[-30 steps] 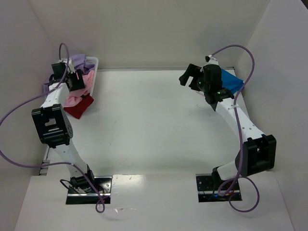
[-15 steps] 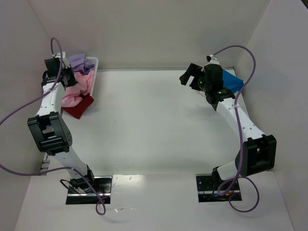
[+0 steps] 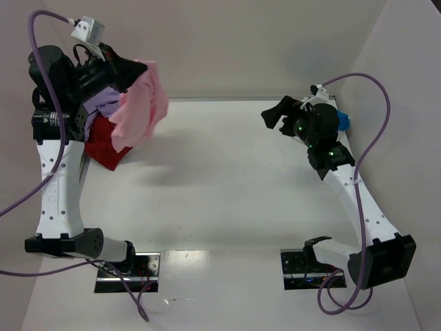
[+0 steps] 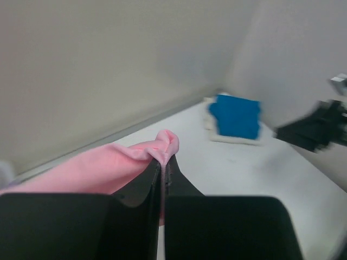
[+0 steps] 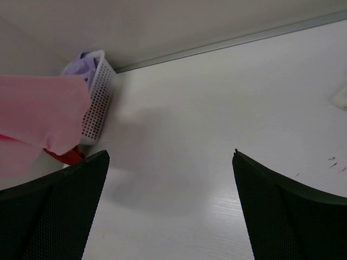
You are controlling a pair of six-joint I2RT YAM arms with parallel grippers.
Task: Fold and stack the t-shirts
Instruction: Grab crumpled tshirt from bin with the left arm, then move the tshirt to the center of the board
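Observation:
My left gripper [image 3: 133,73] is raised high over the table's far-left corner, shut on a bunched edge of the light pink t-shirt [image 3: 142,105], which hangs from it in the air. In the left wrist view the pink cloth [image 4: 97,170] is pinched between the closed black fingers of that gripper [image 4: 164,158]. Below it lie the lavender t-shirt [image 3: 102,103] and the red t-shirt [image 3: 107,146]. The blue t-shirt [image 3: 342,119] lies folded at the far right, behind my right gripper [image 3: 278,114]. That gripper [image 5: 171,154] is open, holds nothing and faces left above the table.
The white perforated basket [image 5: 98,103] stands in the far-left corner against the wall, with lavender cloth [image 5: 81,67] in it and red cloth [image 5: 65,156] at its foot. The blue shirt [image 4: 236,116] rests on a pale flat layer [image 4: 233,138]. Walls close in the left, back and right.
My left gripper shut on the pink t-shirt at the basket and rose high with it, pulling it up and rightward. The right arm swung a little forward, still open.

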